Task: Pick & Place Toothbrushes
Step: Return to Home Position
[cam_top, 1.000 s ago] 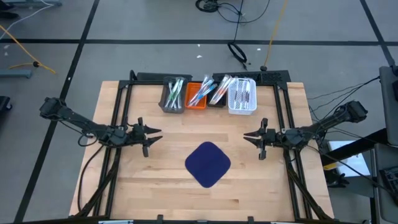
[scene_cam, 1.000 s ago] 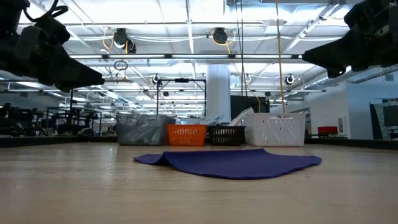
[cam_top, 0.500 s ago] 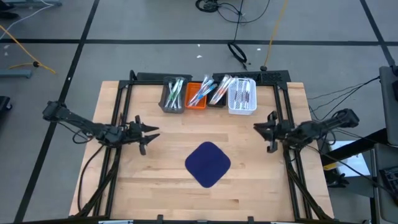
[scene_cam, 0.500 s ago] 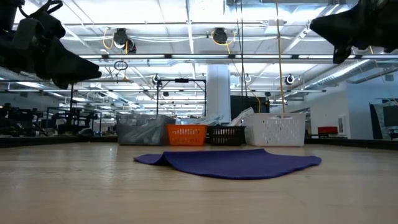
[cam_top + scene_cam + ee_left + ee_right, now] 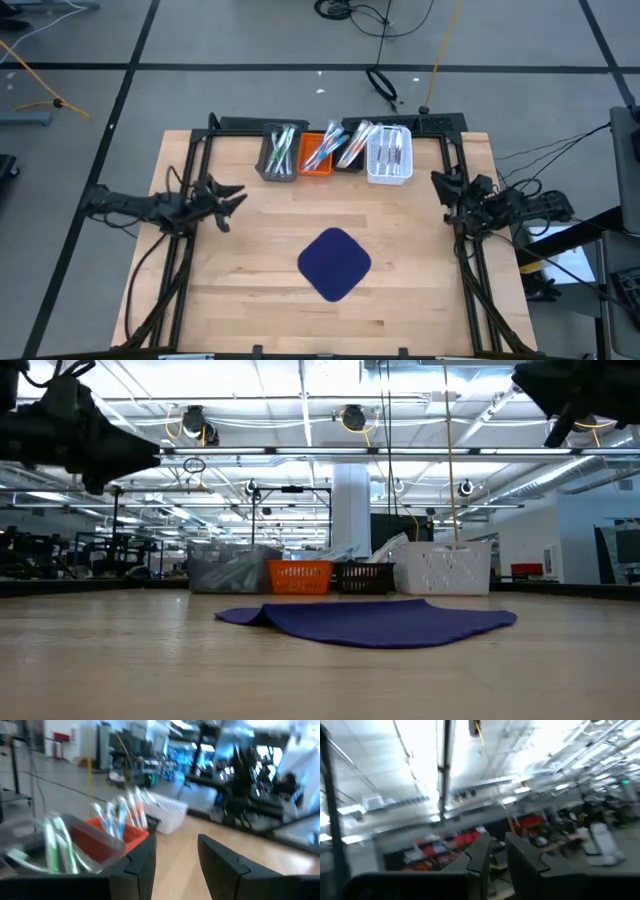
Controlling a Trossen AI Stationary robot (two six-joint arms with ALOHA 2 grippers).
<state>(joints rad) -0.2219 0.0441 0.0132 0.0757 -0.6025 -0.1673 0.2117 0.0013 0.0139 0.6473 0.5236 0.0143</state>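
In the high view, the toothbrushes (image 5: 283, 148) were seen gathered in four bins set in a row at the far edge of the table (image 5: 420, 285): a grey bin (image 5: 277, 178), an orange bin (image 5: 315, 173), a black bin (image 5: 350, 166) and a white bin (image 5: 390, 178). None was seen on the blue mat (image 5: 335, 263) or on the bare wood, so the sorting was judged complete. The left gripper (image 5: 232, 200) was held near the table's left edge and the right gripper (image 5: 440, 192) near its right edge. Both were well apart from the bins and the mat, a placing judged to leave the work area clear.

In the low view, the mat was shown lying in front of the bin row. Only dark parts of the arms were shown, cut off at the upper corners. The black bin was plainly seen between its neighbours.

In the left wrist view, the gripper's fingers (image 5: 140, 870) were seen parted with nothing between them. Beyond them, green brushes in the grey bin and blue ones in the orange bin were made out, though smeared.

In the right wrist view, that gripper's fingers (image 5: 480, 860) were seen narrowly parted and empty. Only blurred ceiling and room were shown, and the table and bins lay outside the picture.
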